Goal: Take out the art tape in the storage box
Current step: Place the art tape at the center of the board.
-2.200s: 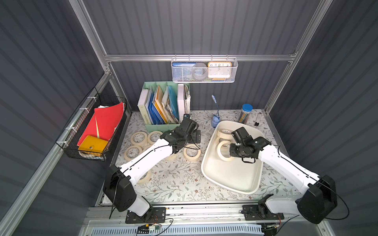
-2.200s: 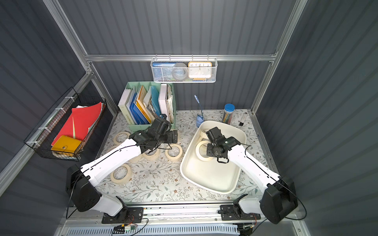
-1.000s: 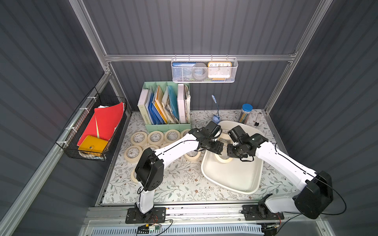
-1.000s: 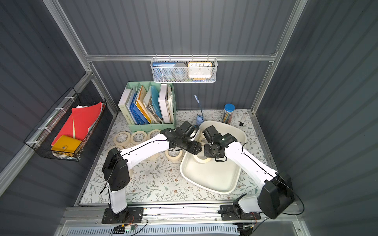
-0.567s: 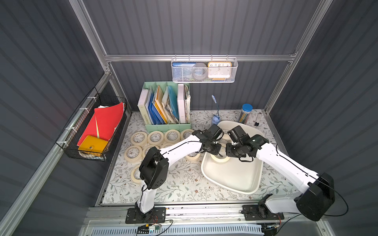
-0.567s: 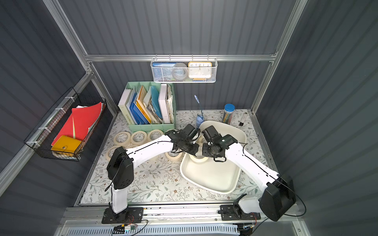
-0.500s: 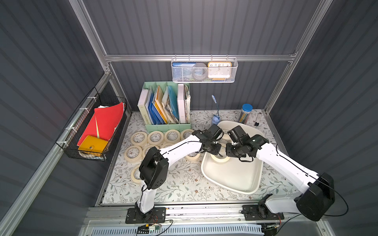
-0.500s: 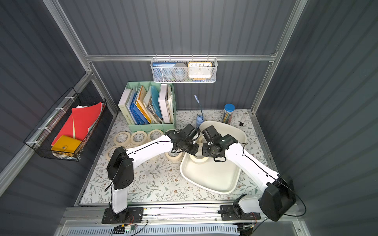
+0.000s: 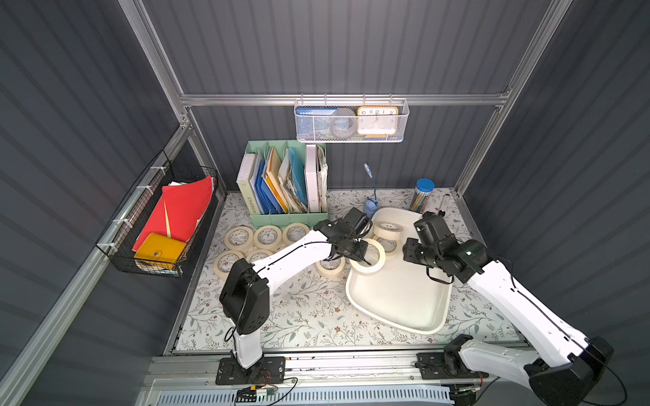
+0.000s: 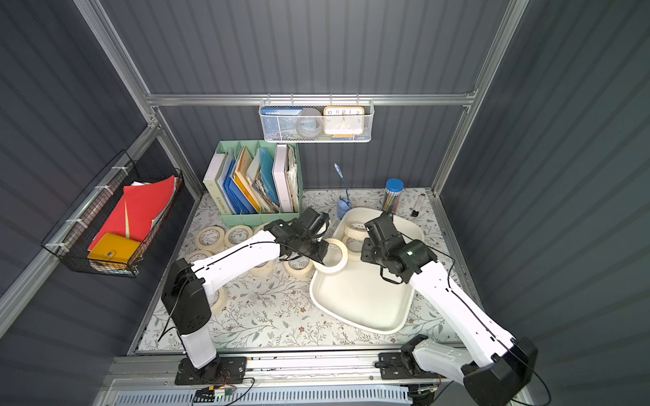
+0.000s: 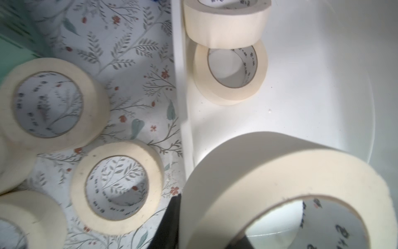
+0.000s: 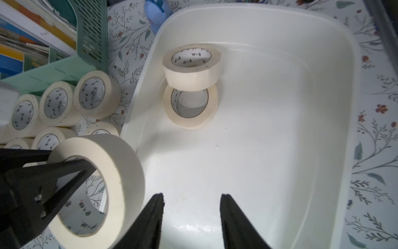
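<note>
**Inspection: one tape roll held at the box rim, two left inside**

Starting at the left wall, we note a black wire basket (image 9: 140,246) holding red folders. On the flowered table (image 9: 309,316), loose tape rolls (image 9: 239,237) lie flat in a group just in front of a green file organizer (image 9: 281,214); one more (image 9: 330,270) lies beside the box.

The left gripper (image 9: 356,256) is clamped on the wall of a held roll (image 9: 367,270). The right wrist view shows one finger (image 12: 71,170) inside the ring and the other outside it. We find this roll tilted and in the air, straddling the left rim of the storage box (image 9: 397,295), part over the table and part over the box.

Inside the box, two rolls sit near the far left corner, the upper roll (image 12: 191,75) resting partly on the lower roll (image 12: 189,120).

The right gripper (image 12: 191,195) hangs over the box with its jaws apart and nothing between them.

A blue-capped pencil tube (image 9: 422,195) stands behind the box.
</note>
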Robot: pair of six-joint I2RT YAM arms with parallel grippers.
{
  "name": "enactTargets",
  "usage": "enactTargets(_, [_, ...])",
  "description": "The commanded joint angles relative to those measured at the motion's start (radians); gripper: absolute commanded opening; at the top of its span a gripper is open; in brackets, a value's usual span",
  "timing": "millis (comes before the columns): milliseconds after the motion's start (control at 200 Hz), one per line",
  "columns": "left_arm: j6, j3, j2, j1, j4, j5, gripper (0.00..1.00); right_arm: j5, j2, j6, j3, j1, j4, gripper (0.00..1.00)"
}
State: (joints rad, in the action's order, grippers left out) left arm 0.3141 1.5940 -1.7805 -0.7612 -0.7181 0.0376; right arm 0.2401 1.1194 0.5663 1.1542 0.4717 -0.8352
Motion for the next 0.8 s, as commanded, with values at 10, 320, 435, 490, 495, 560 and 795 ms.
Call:
enactTargets(10, [0.002,-0.029,0.139,0.045,-0.081,0.090,0.00,0.040,0.008,-0.010,-0.007,-0.036,-0.013,0.49])
enactTargets(320, [0.227,-0.465,0.535,0.233,-0.145,0.167,0.00,-0.012,0.064,-0.021,-0.053,-0.069,0.035,0.49])
enactTargets(435, [0.326,-0.605,0.618,0.241,-0.153,0.195,0.00,-0.023,0.086,-0.032,-0.051,-0.073,0.054,0.49])
enactTargets(490, [0.371,-0.679,0.654,0.245,-0.120,0.196,0.00,-0.028,0.111,-0.036,-0.051,-0.074,0.064,0.49])
enactTargets(495, [0.375,-0.684,0.657,0.245,-0.117,0.196,0.00,-0.029,0.114,-0.036,-0.051,-0.074,0.065,0.49])
enactTargets(560, [0.414,-0.761,0.691,0.256,-0.085,0.205,0.00,-0.035,0.127,-0.036,-0.052,-0.075,0.072,0.49])
enactTargets(795, [0.497,-1.007,0.776,0.403,0.116,0.164,0.00,-0.059,0.153,-0.031,-0.080,-0.078,0.098,0.48])
